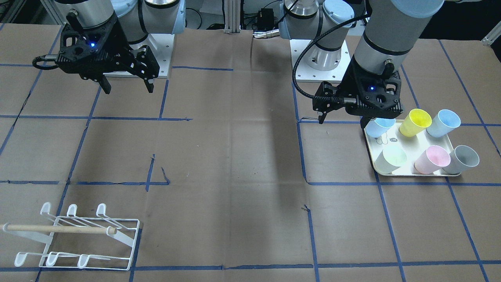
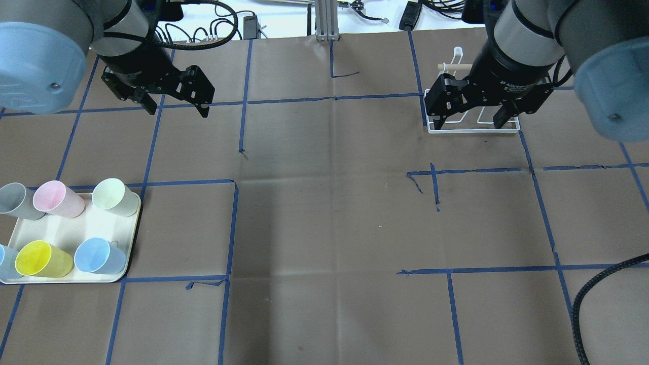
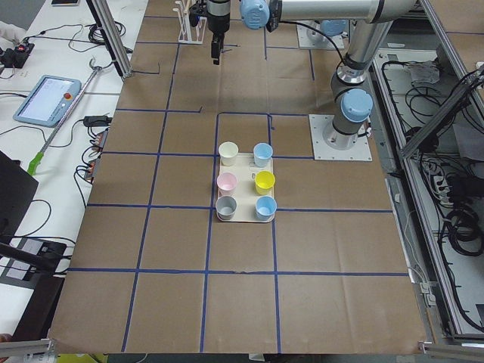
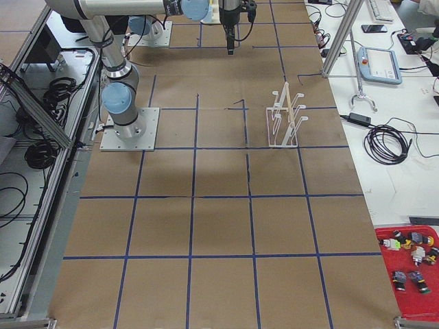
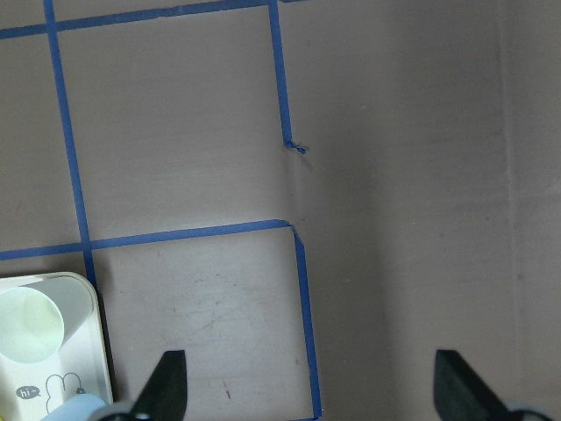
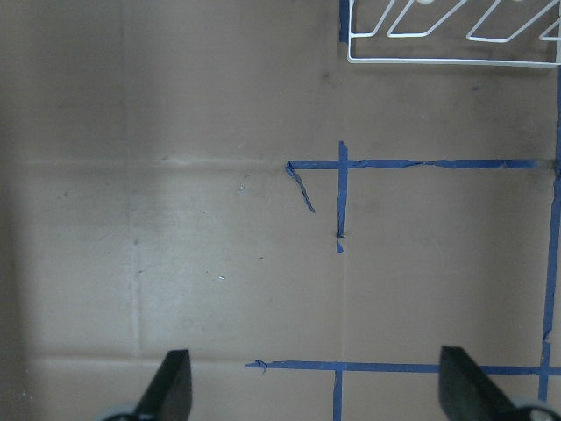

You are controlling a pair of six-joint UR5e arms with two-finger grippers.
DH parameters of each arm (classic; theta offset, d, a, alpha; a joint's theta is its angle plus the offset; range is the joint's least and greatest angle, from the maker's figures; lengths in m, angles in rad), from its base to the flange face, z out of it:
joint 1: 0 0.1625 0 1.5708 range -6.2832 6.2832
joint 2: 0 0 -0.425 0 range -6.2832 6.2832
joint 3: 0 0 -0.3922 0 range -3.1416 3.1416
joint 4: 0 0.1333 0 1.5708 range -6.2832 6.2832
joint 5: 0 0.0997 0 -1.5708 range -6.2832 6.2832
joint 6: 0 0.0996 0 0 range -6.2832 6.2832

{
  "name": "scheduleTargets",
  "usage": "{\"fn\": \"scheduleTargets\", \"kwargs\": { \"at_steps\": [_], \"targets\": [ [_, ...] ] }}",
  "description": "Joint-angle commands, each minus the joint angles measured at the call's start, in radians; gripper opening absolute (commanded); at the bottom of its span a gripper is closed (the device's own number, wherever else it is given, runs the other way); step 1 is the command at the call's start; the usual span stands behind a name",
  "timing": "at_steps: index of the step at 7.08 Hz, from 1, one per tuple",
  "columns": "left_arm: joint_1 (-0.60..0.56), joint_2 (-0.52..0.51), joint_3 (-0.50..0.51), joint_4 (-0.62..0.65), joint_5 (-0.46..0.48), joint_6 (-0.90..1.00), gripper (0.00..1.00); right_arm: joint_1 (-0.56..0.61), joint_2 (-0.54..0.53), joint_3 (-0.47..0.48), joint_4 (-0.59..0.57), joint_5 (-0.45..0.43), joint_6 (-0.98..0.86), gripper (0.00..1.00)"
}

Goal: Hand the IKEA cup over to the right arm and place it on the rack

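Several pastel cups stand on a cream tray (image 2: 66, 230): grey (image 2: 12, 200), pink (image 2: 56, 198), pale green (image 2: 114, 196), yellow (image 2: 40, 258) and two light blue ones (image 2: 99, 256). My left gripper (image 2: 177, 106) is open and empty, high above the table beyond the tray. Its wrist view shows the pale green cup (image 5: 31, 324) at lower left. My right gripper (image 2: 469, 121) is open and empty, high in front of the white wire rack (image 1: 78, 239) with its wooden dowel (image 1: 58, 229). The rack's edge shows in the right wrist view (image 6: 447, 35).
Brown paper with blue tape lines (image 2: 233, 228) covers the table. The tray (image 1: 411, 148) sits on my left side, the rack (image 4: 285, 116) on my far right. A red bin of small parts (image 4: 411, 264) and cables lie off the table.
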Motion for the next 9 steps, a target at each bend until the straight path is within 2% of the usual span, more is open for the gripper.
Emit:
{"fn": "scheduleTargets", "kwargs": {
  "at_steps": [1, 9],
  "targets": [
    [0.000, 0.000, 0.001, 0.000, 0.001, 0.000, 1.00, 0.000, 0.000, -0.001, 0.000, 0.001, 0.000, 1.00],
    [0.003, 0.007, -0.007, 0.000, 0.004, 0.015, 1.00, 0.000, 0.002, 0.000, 0.000, -0.001, -0.002, 1.00]
  ]
}}
